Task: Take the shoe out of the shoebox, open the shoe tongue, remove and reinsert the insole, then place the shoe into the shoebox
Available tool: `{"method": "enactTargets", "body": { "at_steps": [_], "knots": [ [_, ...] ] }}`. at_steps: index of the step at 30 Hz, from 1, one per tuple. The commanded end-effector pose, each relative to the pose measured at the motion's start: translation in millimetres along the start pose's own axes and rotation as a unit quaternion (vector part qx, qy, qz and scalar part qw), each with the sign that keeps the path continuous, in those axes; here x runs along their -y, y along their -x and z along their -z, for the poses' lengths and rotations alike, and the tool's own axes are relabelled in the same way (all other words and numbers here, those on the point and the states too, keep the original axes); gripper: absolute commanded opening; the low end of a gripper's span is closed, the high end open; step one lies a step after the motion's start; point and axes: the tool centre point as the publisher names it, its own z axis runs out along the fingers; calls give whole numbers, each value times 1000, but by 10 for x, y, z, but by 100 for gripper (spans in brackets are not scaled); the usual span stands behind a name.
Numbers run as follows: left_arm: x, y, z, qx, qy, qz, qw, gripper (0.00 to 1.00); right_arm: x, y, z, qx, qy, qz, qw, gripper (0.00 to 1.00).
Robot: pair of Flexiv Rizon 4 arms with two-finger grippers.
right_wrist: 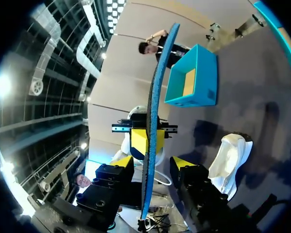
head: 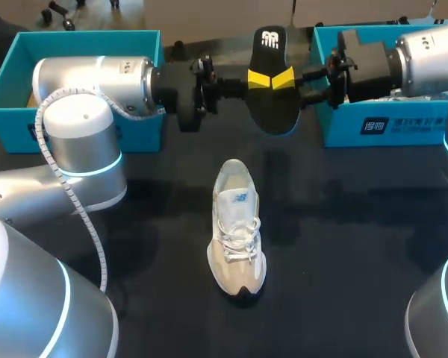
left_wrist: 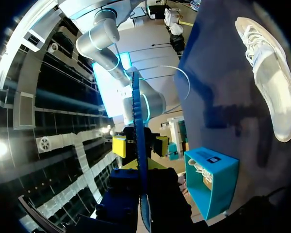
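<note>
A black insole with a blue underside hangs in the air above the table's far middle. It shows edge-on in both wrist views. My left gripper is shut on its middle from the left. My right gripper faces it from the right. Its fingers stand on either side of the insole with small gaps, so it is open. The white-and-beige shoe stands upright on the dark table, below the insole and nearer the front.
A teal shoebox sits at the back left, partly behind my left arm. A second teal shoebox sits at the back right under my right arm.
</note>
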Motion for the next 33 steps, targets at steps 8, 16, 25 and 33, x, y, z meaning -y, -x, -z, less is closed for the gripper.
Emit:
{"method": "enactTargets", "body": {
  "at_steps": [8, 16, 25, 33],
  "knots": [
    [-85, -37, -31, 1, 7, -5, 1000, 0, -29, 22, -46, -2, -5, -1, 1000, 41],
    [-90, -35, 4, 0, 10, -6, 1000, 0, -42, 44, -43, -4, -8, -2, 1000, 31],
    [-87, -44, 11, 0, 10, -3, 1000, 0, -73, 56, -53, -4, -8, 3, 1000, 0],
    [-108, -34, 86, -9, 12, 3, 1000, 100, -116, 95, -62, 7, 2, 17, 1000, 0]
  ]
}}
